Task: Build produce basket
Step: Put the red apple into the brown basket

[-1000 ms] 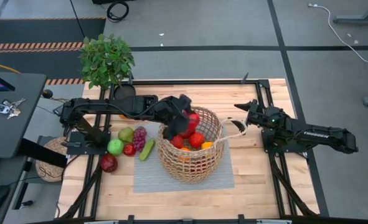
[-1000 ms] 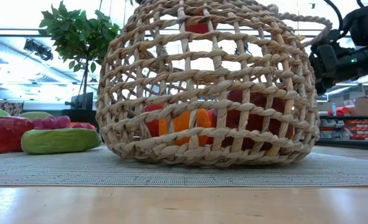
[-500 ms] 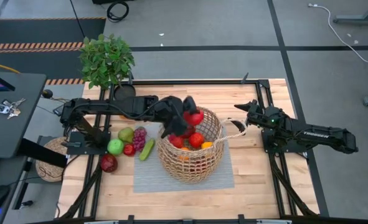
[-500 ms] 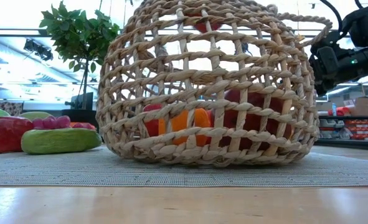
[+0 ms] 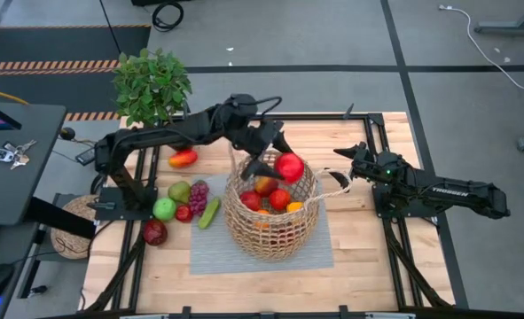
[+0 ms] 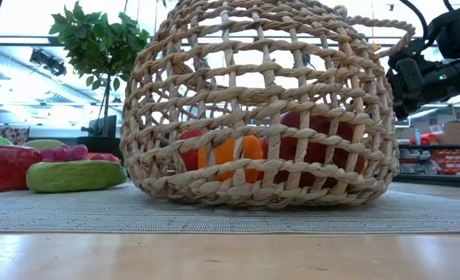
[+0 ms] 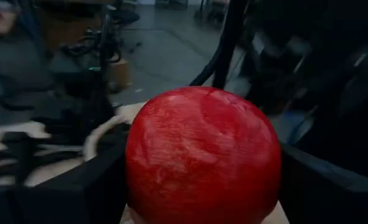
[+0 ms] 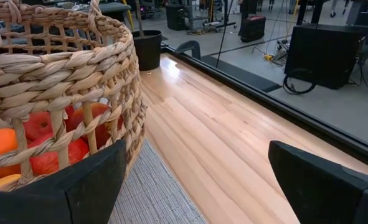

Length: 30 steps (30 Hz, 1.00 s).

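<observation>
- left gripper (image 5: 277,166) fingers clamped on red apple (image 5: 288,167), above basket (image 5: 270,232) rim
- basket mid-bench on grey mat (image 5: 208,250)
- right gripper (image 5: 350,166) fingers apart beside basket handle (image 5: 332,188)

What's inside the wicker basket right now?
The basket shows red apples and orange fruit; lower pieces are hidden by its weave and the fruit on top.

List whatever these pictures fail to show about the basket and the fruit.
- Basket floor: high view, covered by piled fruit.
- Lowest fruit: low view, broken up by the weave.
- Red apple underside: left wrist view, cut off by the edge.
- Left pincer fingertips: high view, too small.
</observation>
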Motion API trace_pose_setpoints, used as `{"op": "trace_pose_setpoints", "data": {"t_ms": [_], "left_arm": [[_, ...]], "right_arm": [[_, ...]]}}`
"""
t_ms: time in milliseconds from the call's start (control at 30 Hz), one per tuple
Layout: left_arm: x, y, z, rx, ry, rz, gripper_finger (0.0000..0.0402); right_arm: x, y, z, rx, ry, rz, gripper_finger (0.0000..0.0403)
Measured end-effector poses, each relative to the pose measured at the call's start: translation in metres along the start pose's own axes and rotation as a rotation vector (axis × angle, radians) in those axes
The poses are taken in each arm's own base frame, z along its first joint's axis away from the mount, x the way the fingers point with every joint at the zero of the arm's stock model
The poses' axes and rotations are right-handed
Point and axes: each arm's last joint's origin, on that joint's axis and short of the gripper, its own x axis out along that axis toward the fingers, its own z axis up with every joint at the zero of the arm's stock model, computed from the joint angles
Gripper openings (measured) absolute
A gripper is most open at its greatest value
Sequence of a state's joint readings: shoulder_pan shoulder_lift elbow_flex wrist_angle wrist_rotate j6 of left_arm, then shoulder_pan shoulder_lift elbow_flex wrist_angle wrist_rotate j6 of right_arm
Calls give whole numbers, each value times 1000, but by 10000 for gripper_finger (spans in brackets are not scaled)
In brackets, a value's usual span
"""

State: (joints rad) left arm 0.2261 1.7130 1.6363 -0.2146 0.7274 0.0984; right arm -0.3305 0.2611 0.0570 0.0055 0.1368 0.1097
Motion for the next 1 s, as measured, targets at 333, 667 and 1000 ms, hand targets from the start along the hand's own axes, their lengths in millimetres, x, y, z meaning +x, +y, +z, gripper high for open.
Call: {"op": "trace_pose_setpoints", "data": {"t_ms": [333, 667, 1000], "left_arm": [[-5, 6, 0, -297, -10, -10, 332], [-3, 4, -11, -311, 85, 83, 332], [4, -1, -35, -161, 356, 383, 332]], "right_arm": [[0, 0, 0, -7, 0, 0, 394], [0, 0, 0, 0, 0, 0, 394], [0, 0, 2, 4, -25, 3, 394]]}}
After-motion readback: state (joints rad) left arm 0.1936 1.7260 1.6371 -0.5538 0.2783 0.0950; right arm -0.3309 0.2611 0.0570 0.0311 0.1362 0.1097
